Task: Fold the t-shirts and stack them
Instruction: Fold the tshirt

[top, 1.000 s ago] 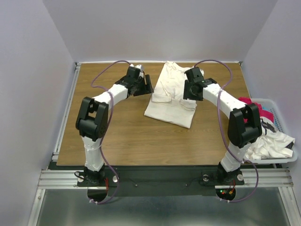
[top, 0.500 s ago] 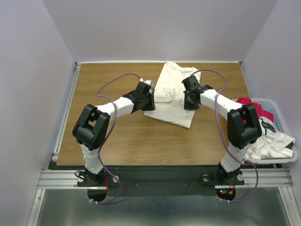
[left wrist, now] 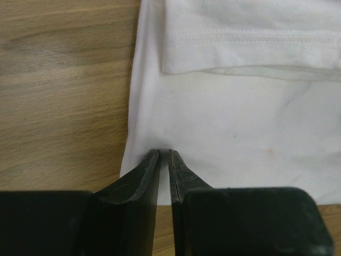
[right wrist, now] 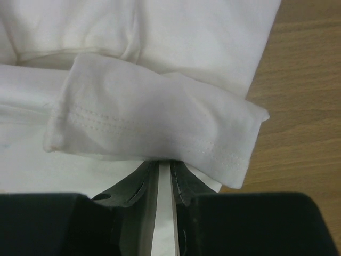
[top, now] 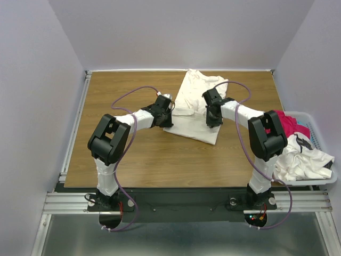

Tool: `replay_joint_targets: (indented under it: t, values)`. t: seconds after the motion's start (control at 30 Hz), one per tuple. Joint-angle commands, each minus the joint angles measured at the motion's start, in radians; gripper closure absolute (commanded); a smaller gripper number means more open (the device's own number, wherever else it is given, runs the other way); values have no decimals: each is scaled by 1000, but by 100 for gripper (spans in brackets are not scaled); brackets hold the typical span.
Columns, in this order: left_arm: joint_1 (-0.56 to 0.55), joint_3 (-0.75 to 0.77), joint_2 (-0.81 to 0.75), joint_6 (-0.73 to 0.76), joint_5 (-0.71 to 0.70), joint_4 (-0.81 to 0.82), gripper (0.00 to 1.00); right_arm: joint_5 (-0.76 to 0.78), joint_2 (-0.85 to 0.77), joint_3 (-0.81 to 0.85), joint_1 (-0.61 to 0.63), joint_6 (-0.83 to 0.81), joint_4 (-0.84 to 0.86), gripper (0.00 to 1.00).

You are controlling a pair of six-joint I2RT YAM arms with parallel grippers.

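Observation:
The off-white t-shirt lies partly folded on the wooden table, its sleeves turned in. My left gripper sits at its near left corner; in the left wrist view the jaws stand nearly together, pinched on the shirt's hem. My right gripper is at the shirt's right side. Its jaws are closed to a thin slit on cloth under the folded sleeve, which hides the tips. A magenta-red t-shirt and a white one with dark markings lie heaped in the basket.
A white slatted basket stands off the table's right edge, beside the right arm's elbow. Purple cables loop over both arms. Bare wood lies left of and in front of the shirt. Grey walls close in on three sides.
Both grippers have come down from the shirt's upper sides to its near half. Their jaws have closed from wide open to a thin slit on the cloth.

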Motion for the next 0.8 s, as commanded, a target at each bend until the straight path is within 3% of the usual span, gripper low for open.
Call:
replay_joint_targets:
  t: [0.0,0.33,0.43,0.77]
  values:
    - [1,-24,32,7,-34,-58,76,62,31,71,-11,-9,43,80]
    - [1,-75,10,-4,-8,-61,76,138,111,313,-130,-23,48,76]
    - [1,-87,-5,-6,-7,-61,76,77,84,376,-129,-49,49,73]
    - [0,-110,-39,-10,22,-63,76,-240,-44,182,74,-83,146,73]
